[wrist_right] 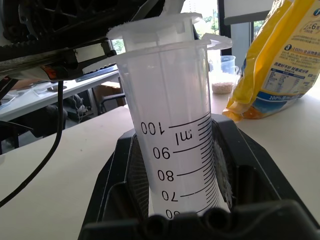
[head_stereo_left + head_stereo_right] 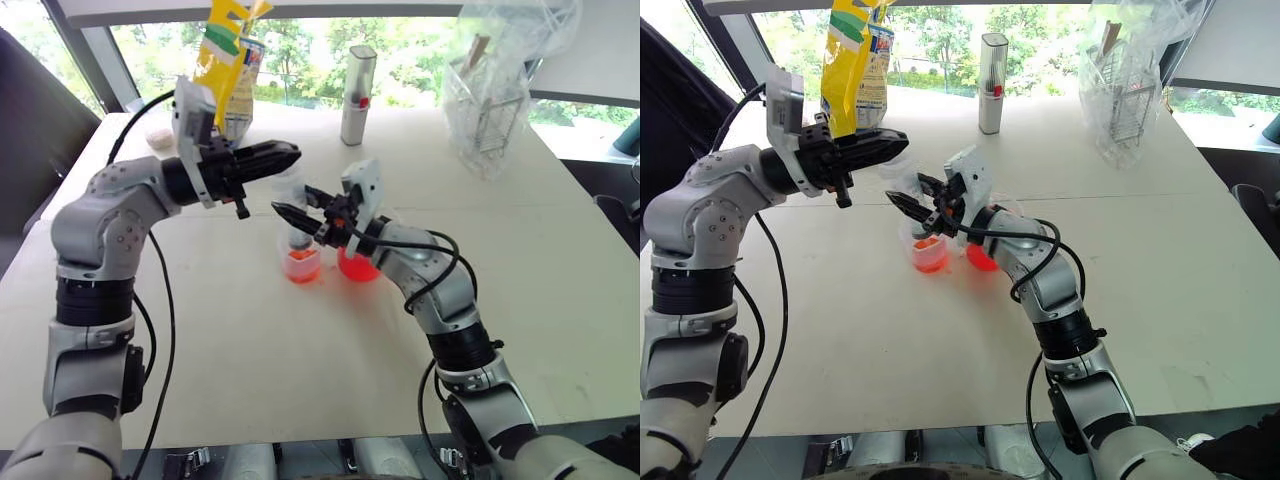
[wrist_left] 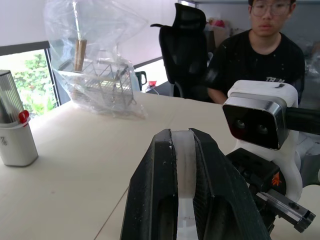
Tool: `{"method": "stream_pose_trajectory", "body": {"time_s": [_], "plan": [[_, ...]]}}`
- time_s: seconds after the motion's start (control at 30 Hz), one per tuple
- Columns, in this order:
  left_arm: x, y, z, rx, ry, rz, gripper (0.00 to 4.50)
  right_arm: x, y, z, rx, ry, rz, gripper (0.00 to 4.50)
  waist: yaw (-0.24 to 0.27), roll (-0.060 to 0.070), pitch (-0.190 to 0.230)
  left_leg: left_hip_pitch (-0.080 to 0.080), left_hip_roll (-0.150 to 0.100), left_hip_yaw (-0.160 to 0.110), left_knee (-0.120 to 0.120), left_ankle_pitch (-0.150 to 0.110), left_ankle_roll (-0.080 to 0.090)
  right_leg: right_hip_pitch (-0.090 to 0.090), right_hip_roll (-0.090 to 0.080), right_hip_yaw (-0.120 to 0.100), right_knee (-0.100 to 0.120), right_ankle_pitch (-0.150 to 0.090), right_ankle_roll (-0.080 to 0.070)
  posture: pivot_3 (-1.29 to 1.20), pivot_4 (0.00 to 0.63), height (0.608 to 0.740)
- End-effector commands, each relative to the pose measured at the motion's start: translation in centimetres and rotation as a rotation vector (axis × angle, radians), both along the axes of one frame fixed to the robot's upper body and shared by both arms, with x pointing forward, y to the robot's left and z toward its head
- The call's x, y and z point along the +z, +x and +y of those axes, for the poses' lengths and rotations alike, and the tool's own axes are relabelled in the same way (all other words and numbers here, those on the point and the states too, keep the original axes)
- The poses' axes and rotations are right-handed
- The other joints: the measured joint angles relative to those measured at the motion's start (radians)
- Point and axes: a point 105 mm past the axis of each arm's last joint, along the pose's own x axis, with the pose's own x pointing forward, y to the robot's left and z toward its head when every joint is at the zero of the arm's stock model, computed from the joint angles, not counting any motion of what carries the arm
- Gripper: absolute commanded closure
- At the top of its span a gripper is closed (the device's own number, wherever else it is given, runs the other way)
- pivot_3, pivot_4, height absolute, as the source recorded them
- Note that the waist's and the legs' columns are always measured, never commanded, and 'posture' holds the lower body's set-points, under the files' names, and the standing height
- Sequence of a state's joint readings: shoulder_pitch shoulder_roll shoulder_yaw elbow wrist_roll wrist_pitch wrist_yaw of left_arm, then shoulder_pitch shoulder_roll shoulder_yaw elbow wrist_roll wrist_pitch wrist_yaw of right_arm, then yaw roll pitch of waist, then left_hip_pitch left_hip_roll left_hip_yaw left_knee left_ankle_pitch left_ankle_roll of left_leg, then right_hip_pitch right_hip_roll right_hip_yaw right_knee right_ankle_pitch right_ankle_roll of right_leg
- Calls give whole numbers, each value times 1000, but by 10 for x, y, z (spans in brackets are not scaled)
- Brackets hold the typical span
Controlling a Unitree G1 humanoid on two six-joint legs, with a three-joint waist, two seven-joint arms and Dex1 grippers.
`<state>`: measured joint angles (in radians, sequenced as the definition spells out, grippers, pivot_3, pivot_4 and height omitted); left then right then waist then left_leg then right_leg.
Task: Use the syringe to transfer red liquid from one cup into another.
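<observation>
Syringe held upright over the small cup, both pincers clamped on it.

I see my right pincer [image 2: 290, 213] gripping the syringe [image 1: 175, 135] by its graduated barrel, long axis near vertical, tip down into the smaller cup [image 2: 302, 264] beside the red beaker [image 2: 356, 266] on the desk [image 2: 560, 260]. My left pincer [image 2: 285, 156], pointing rightward, is closed on the white plunger top [image 3: 183, 160] above.

Red liquid [image 2: 301, 267] in clear cups, yellow bag [image 2: 228, 62], black-marked syringe [image 1: 175, 150].
</observation>
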<state>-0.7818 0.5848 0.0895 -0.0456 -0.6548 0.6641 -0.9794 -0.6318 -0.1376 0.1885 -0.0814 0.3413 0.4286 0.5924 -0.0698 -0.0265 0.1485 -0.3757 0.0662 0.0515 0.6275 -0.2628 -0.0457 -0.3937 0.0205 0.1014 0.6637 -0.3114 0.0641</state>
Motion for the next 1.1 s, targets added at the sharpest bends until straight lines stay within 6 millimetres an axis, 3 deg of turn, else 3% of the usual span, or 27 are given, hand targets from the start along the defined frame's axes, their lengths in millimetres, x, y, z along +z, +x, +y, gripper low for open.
{"method": "stream_pose_trajectory", "body": {"time_s": [0.03, 0.27, 0.37, 0.5, 0.53, 0.6, 0.7, 0.9, 1.03, 1.1], "plan": [[-37, -1, -10, -29, 92, 112, 4470, 82, -11, -21, -49, 201, -240, 3120, 0, 0, 0, 0, 0, 0, 0, 0, 0, 0, 0, 0, 0, 0, 0, 0, 150, 740], [-17, 2, -2, 6, 52, 80, 4470, 62, -12, -14, -14, 163, -178, 3120, 0, 0, 0, 0, 0, 0, 0, 0, 0, 0, 0, 0, 0, 0, 0, 0, 150, 740], [-5, 4, 4, 33, 14, 71, 3364, 45, -13, -7, 7, 135, -143, 3120, 0, 0, 0, 0, 0, 0, 0, 0, 0, 0, 0, 0, 0, 0, 0, 0, 150, 740], [3, 7, 12, 68, -9, 64, 1510, 35, -13, -5, 16, 123, -118, 3120, -1, 0, 0, 0, 0, 0, 0, 0, 0, 0, 0, 0, 0, 0, 0, 0, 150, 740], [7, 7, 15, 85, -17, 53, 874, 33, -13, -5, 17, 120, -113, 3120, -1, 0, 0, 0, 0, 0, -1, 0, 0, 0, 0, 0, 0, 0, 0, 0, 150, 740], [19, 9, 25, 126, -59, 34, 39, 30, -13, -5, 20, 113, -104, 3120, -2, 0, 0, 0, 0, 0, -1, 0, 0, 0, 0, 0, 0, 0, 0, 0, 150, 740], [35, 5, 49, 183, -101, 14, 39, 28, -13, -5, 21, 108, -96, 3120, -3, 0, 0, 0, 0, 0, -1, 0, 0, -1, 0, 0, 0, 0, 0, 0, 150, 740], [15, -15, 64, 182, -30, 43, 39, 32, -10, -10, 2, 115, -86, 3120, 0, 0, 0, 1, 1, 0, -5, 0, 0, -2, -1, 0, -1, 0, 0, 0, 150, 740], [-15, -26, 58, 165, 55, 76, 39, 60, -3, -23, -31, 159, -74, 3120, 0, -1, 0, 0, 0, 1, -4, 0, 0, -2, -5, 0, -1, 0, 0, 0, 150, 740], [-25, -28, 54, 157, 59, 91, 39, 83, 6, -34, -79, 182, -56, 3120, 0, -1, 1, 0, 0, 2, -4, 0, -1, -2, -6, 0, -1, 0, 0, 0, 150, 740]]}}
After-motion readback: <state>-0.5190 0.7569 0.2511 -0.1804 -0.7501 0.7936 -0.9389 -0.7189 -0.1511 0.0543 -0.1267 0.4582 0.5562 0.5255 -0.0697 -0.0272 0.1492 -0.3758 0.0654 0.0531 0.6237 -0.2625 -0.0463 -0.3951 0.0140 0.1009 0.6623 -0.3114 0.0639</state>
